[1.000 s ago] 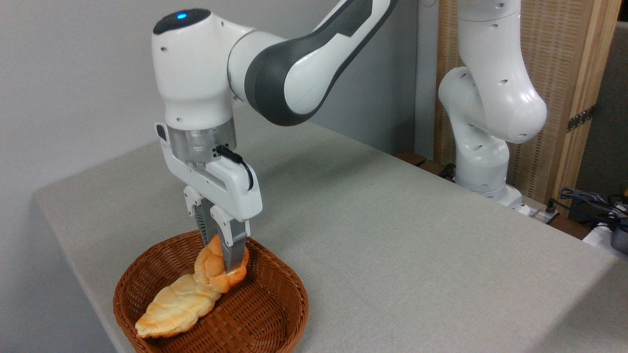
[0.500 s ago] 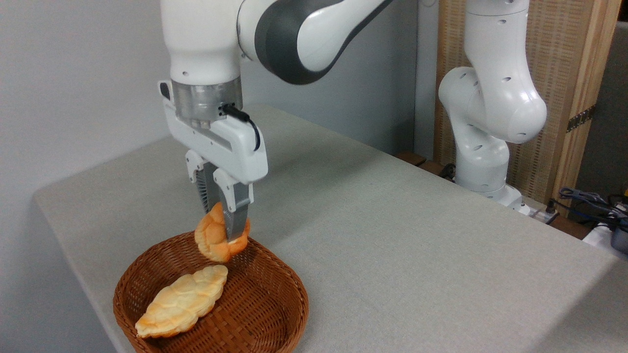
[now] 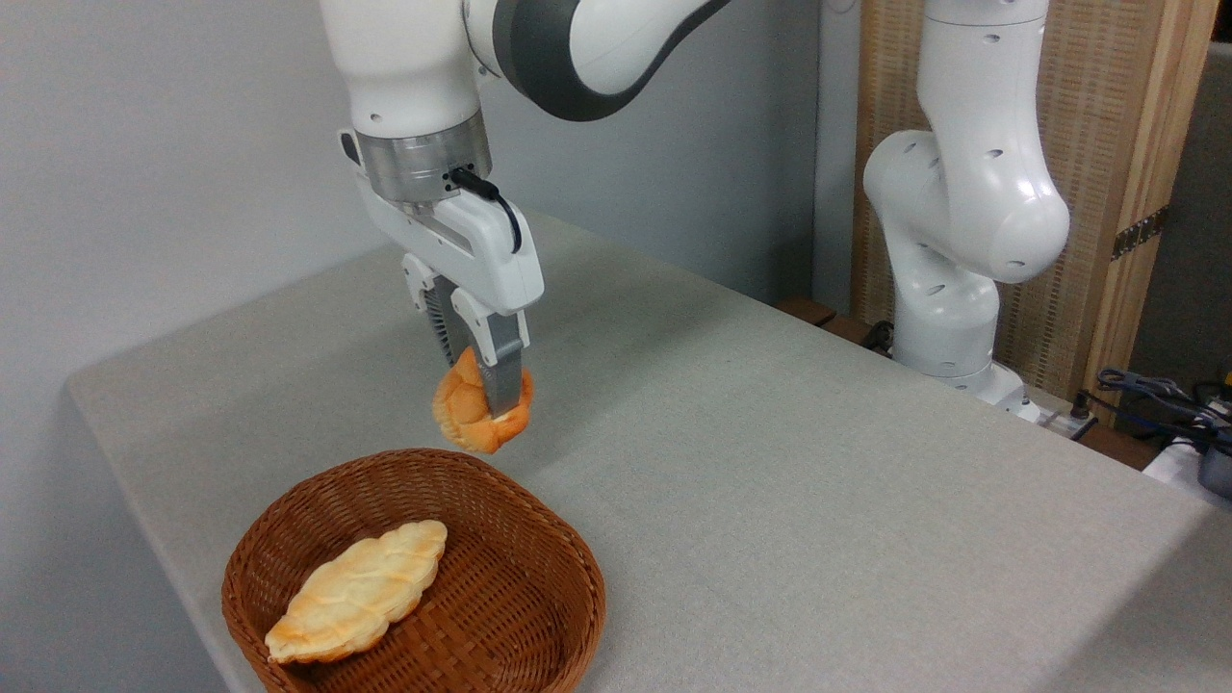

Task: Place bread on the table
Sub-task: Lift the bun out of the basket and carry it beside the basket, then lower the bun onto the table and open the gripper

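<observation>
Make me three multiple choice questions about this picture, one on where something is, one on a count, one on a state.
1. Where is the bun?
A. In the basket
B. In the air, held by the hand
C. On the table

2. How many breads lie in the basket?
A. One
B. Two
C. None

3. The hand is:
A. Open and empty
B. Shut on the bun
C. Resting on the table

Answers:
1 B, the bun hangs above the table.
2 A, only the loaf lies inside.
3 B, the fingers pinch the bun.

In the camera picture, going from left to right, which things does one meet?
Braided loaf in the wicker basket → bread held in the tool → arm base → cables.
</observation>
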Robot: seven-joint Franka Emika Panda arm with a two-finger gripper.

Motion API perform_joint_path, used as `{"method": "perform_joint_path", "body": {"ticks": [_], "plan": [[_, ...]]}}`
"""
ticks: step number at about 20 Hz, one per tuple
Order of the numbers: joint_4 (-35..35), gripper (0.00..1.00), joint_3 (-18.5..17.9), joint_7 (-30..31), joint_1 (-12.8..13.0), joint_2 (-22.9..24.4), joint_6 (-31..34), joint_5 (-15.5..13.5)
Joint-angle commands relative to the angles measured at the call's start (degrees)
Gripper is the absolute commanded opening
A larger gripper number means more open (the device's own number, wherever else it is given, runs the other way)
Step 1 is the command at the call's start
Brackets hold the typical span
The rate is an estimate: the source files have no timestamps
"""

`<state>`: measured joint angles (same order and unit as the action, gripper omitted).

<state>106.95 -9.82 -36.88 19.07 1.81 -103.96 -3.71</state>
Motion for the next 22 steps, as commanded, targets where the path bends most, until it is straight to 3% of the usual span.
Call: {"method": "perform_joint_path", "body": {"ticks": [1, 2, 3, 4, 6, 22], "plan": [[3.8, 0.71, -0.4, 0.8, 2.7, 1.4, 1.6, -0.7], [4.1, 0.72, -0.4, 0.8, 2.8, 1.4, 1.6, -0.7], [4.5, 0.79, -0.4, 0.8, 3.0, 1.0, 1.6, -0.7], [4.6, 0.94, -0.4, 0.8, 3.7, 0.5, 1.5, -0.2], [4.6, 0.99, -0.4, 0.8, 4.0, -0.7, 1.5, 0.0], [4.4, 1.0, -0.4, 0.8, 4.0, -1.9, 1.0, 0.0]]}}
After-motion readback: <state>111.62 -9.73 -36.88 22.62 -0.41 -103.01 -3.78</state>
